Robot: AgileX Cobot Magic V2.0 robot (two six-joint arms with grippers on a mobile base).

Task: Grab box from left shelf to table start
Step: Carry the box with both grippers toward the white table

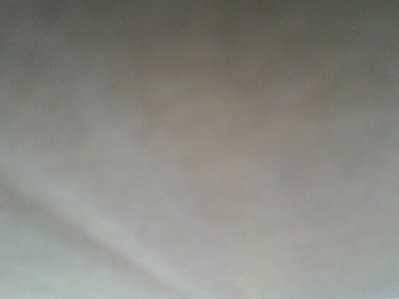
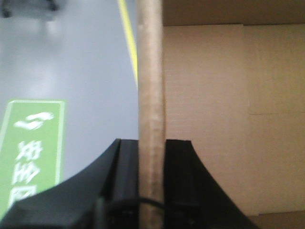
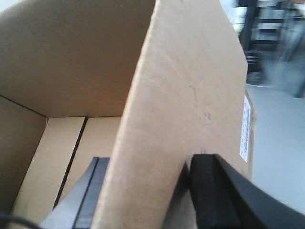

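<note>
Box [image 2: 214,119] held between both grippers
Left gripper [image 2: 151,148] pinched its wall edge at six o'clock; right gripper [image 3: 151,162] clamped another wall, also at six o'clock.

The left gripper [image 2: 152,143] has two matte black fingers [image 2: 183,186] with flat inner faces and outer edges that flare outward in a concave curve toward the base; a thin black cable [image 2: 151,199] arcs across them at six o'clock. The right gripper [image 3: 150,160] shows the same black curved fingers, the one at seven o'clock catching greyish light.
</note>
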